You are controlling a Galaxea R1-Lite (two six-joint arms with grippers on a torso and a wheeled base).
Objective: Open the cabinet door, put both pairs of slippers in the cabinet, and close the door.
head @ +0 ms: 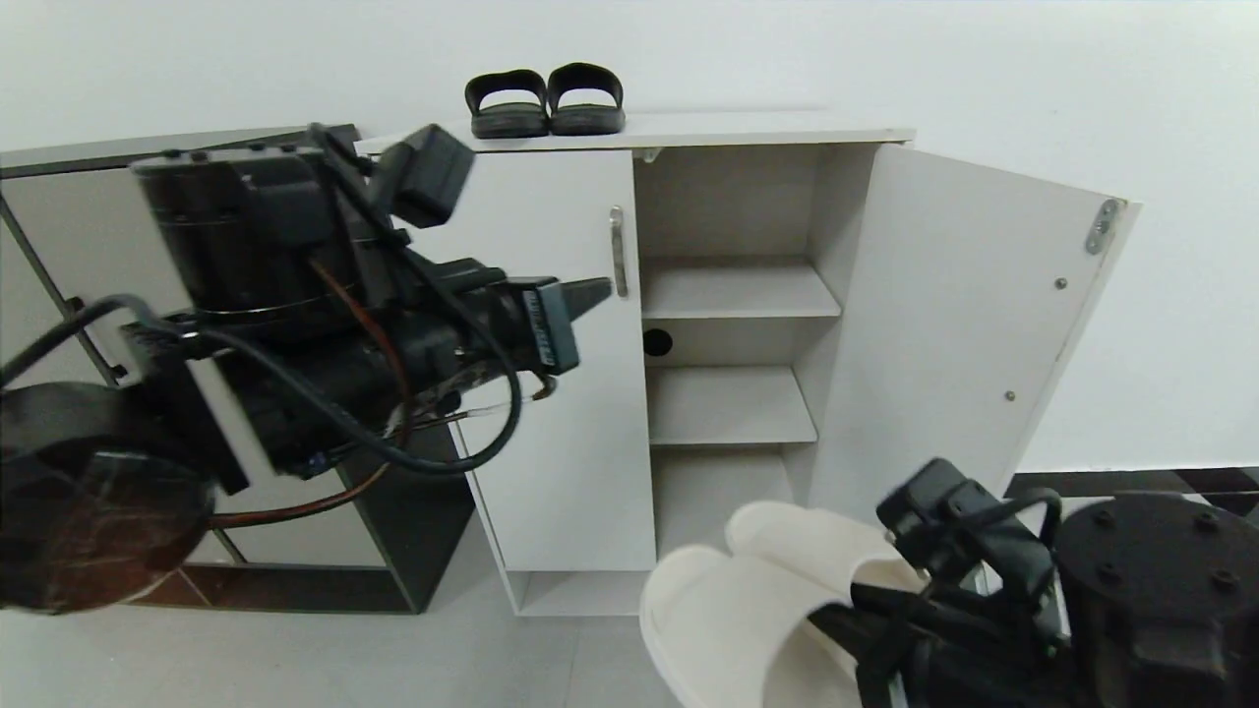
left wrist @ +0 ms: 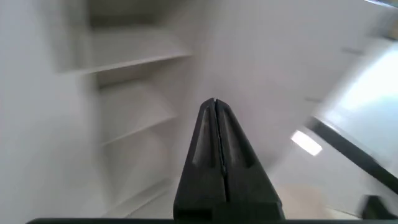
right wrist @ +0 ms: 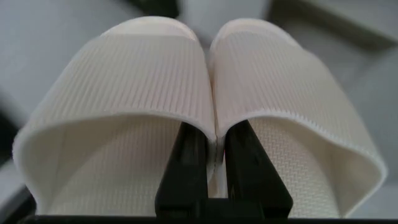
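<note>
The right gripper point(head: 866, 610) hangs low in front of the cabinet point(head: 689, 128), its fingers point(right wrist: 186, 168) pinching the white slippers point(head: 748, 600) together; in the right wrist view the two black fingers sit inside the straps, one in each slipper, squeezing the inner edges of the pair between them; the toes point away from the gripper, toward the cabinet's lower part. Past the slippers from that gripper, and higher, the open door point(head: 944, 324) swings out to the right; beside it is the bare compartment with an upper shelf point(head: 738, 290) and a lower shelf point(head: 728, 403), a small round hole point(head: 657, 342) in the back wall between them.

The left gripper point(head: 590, 293) is held higher, its fingers pressed flat together with nothing between them; the tip sits just beside the metal handle point(head: 617, 251) of the closed door point(head: 561, 442), though I cannot tell whether it touches. Well above both grippers, the black slippers point(head: 546, 100) stand side by side on the cabinet's top, over the closed door. Behind the left arm stands a dark-framed unit point(head: 59, 236) against the wall; grey floor point(head: 295, 659) lies under both grippers.
</note>
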